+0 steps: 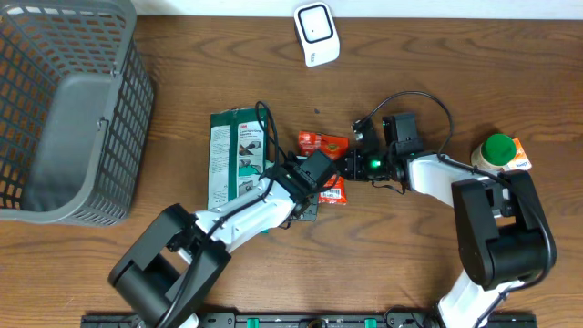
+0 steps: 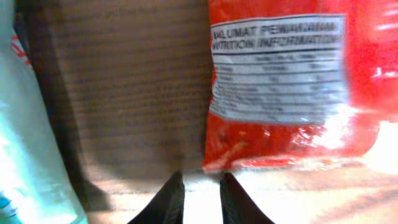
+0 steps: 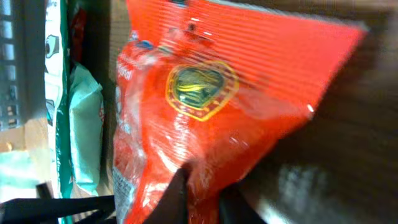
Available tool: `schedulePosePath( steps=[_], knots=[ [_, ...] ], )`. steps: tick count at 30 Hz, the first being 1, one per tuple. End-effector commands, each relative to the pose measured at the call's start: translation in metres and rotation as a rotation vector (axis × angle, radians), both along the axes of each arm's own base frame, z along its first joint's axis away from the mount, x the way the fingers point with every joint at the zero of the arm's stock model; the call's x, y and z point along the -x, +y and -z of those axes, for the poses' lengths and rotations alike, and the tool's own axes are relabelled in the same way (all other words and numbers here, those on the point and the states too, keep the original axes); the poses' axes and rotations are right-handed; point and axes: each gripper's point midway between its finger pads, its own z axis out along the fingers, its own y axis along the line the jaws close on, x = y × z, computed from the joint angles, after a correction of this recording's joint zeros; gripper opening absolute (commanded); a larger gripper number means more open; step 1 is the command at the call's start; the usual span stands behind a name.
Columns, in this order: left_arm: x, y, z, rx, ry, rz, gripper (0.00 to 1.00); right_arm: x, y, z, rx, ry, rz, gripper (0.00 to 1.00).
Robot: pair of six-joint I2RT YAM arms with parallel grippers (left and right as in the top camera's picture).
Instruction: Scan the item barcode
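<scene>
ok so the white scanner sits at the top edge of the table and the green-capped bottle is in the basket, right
Not quite. The bottle is not in the basket. It is on the table at the right side, well away from the basket at the left, as the overhead view shows. The scanner does sit at the top edge.

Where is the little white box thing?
In the overhead view, the white device sits at the far edge of the table, near the middle, beyond the red packet and to the right of the grey basket.
</scene>
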Motion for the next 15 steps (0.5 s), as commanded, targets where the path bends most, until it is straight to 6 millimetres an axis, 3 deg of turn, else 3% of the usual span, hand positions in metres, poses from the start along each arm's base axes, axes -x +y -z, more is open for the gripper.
schedulePosePath(
  steps=[1, 5, 8, 12, 15],
  knots=[
    [-0.016, -0.014, -0.055, 0.106, -0.116, 0.003, 0.24, -0.007, -0.011, -0.024, 0.086, -0.131, -0.006, 0.01],
    [-0.022, -0.013, -0.106, 0.199, -0.216, -0.011, 0.24, -0.007, -0.016, -0.055, 0.108, -0.21, -0.006, 0.01],
    [-0.024, 0.005, -0.139, 0.243, -0.271, -0.052, 0.24, -0.004, -0.013, -0.078, 0.077, -0.255, -0.015, 0.01],
    [-0.025, 0.048, -0.171, 0.254, -0.316, -0.147, 0.24, -0.002, -0.009, -0.102, 0.038, -0.305, -0.024, 0.01],
    [-0.026, 0.095, -0.185, 0.228, -0.341, -0.258, 0.24, -0.001, -0.008, -0.11, 0.017, -0.304, -0.01, 0.01]
  ],
)
